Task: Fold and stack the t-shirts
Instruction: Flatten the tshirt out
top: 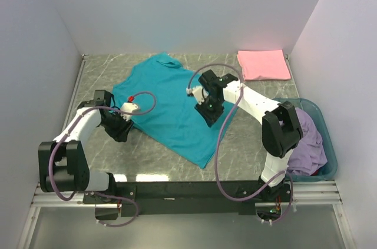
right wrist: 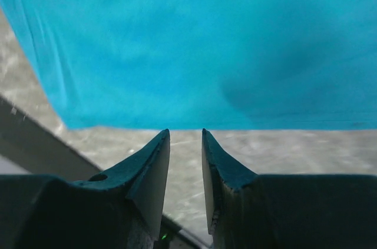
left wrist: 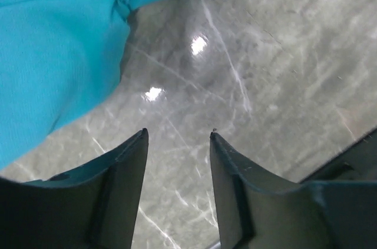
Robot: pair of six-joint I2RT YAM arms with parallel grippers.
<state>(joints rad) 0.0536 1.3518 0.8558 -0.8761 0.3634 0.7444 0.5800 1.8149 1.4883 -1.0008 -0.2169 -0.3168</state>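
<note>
Teal t-shirt [top: 177, 105]: soft matt knit cloth, fine weave, lightly creased. Pink t-shirt [top: 263, 64]: matt cloth, smooth. Lavender t-shirt [top: 312, 143]: matt cloth, rumpled. Basket [top: 331, 143]: teal plastic, smooth, slight sheen. Table [left wrist: 283, 72]: grey marble-look top, polished, glossy with lamp glare. Left gripper [left wrist: 178, 136], right gripper [right wrist: 185, 134]: dark matt plastic look. Cables [top: 219, 143]: purple, smooth.

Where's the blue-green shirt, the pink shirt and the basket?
teal t-shirt [top: 168, 113]: top view, middle of its spread-out body.
pink t-shirt [top: 263, 65]: top view, centre of the folded square.
basket [top: 327, 137]: top view, its right rim.
</note>
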